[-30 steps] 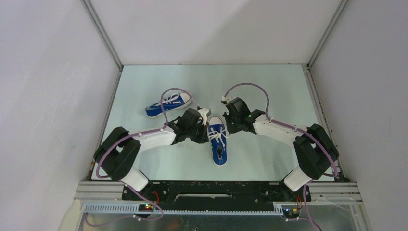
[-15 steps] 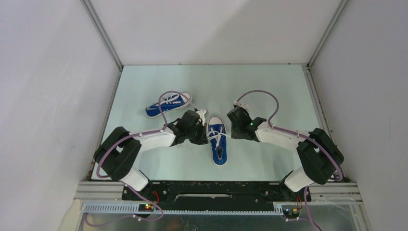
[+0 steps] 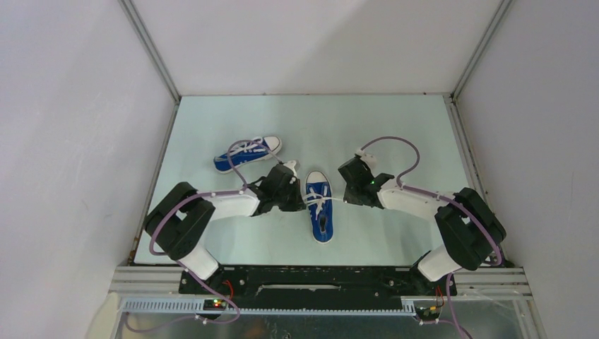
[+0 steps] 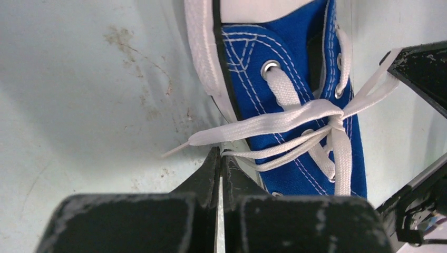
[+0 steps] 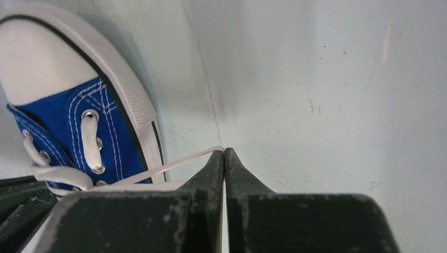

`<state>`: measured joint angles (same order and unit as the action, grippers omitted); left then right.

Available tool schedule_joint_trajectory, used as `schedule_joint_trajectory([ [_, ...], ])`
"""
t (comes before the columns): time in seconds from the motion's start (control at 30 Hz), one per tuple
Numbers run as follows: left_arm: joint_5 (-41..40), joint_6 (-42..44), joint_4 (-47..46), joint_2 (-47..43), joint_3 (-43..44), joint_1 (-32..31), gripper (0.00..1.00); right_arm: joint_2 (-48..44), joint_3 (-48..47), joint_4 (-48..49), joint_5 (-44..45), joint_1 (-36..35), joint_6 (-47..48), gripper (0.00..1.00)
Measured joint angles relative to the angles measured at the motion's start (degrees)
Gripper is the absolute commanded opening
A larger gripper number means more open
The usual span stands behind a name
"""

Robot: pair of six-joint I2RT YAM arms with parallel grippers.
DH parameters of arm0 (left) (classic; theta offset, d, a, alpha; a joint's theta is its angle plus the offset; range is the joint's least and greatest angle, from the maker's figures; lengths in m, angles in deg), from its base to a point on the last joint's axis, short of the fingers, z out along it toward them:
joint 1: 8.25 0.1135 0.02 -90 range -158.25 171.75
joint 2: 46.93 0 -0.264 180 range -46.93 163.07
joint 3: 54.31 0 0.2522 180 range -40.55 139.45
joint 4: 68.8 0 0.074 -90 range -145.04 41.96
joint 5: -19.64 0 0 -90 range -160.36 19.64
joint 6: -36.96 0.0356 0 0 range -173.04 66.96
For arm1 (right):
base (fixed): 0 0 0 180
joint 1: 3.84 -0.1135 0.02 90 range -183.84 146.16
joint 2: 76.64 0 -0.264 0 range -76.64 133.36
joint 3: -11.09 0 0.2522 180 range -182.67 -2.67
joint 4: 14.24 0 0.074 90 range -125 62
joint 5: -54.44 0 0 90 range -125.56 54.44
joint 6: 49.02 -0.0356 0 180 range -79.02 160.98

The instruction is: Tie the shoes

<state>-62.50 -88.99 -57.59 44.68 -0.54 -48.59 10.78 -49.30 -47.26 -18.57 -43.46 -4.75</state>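
A blue canvas shoe [image 3: 321, 219] with a white toe cap lies mid-table, toe pointing away from the arms. Its white lace [image 3: 322, 200] stretches sideways across it, crossed in a knot [image 4: 336, 113] over the tongue. My left gripper [image 3: 302, 200] is at the shoe's left side, shut on one lace strand [image 4: 263, 153]. At the shoe's right side my right gripper [image 3: 344, 198] is shut on the other strand [image 5: 174, 166]. In the wrist views both gripper tips [image 4: 220, 153] [image 5: 225, 151] pinch the lace. The second shoe [image 3: 247, 154] lies at the back left, apart from both grippers.
The pale green table [image 3: 395, 127] is boxed in by white walls on three sides. A black base rail [image 3: 318, 279] runs along the near edge. Purple cables [image 3: 395, 141] arc over both arms. Stains mark the table by the shoe [image 4: 126, 42].
The right gripper has come nearer and to the right. The left gripper has stayed almost in place. The lace between them has pulled out into a taut sideways line.
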Motion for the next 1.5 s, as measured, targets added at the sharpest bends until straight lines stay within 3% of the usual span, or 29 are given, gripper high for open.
schedule_joint_trajectory([
  [0.43,-7.9,-11.3,-7.5,-3.4,-6.7,0.1,0.00,-0.7,3.4,-0.9,1.6,1.9,-15.0,0.00],
  [0.93,-11.6,-16.9,-13.7,-4.0,-10.3,0.1,0.00,-6.3,10.1,5.4,-0.8,4.2,-20.3,0.00],
  [1.37,-12.2,-17.3,-14.2,-4.0,-10.6,0.0,0.00,-7.2,10.4,5.1,-0.2,4.2,-22.8,0.00],
  [1.5,-16.2,-17.2,-7.3,-7.5,-8.9,-1.4,0.00,-9.7,10.5,3.9,0.8,4.0,-22.8,0.00],
])
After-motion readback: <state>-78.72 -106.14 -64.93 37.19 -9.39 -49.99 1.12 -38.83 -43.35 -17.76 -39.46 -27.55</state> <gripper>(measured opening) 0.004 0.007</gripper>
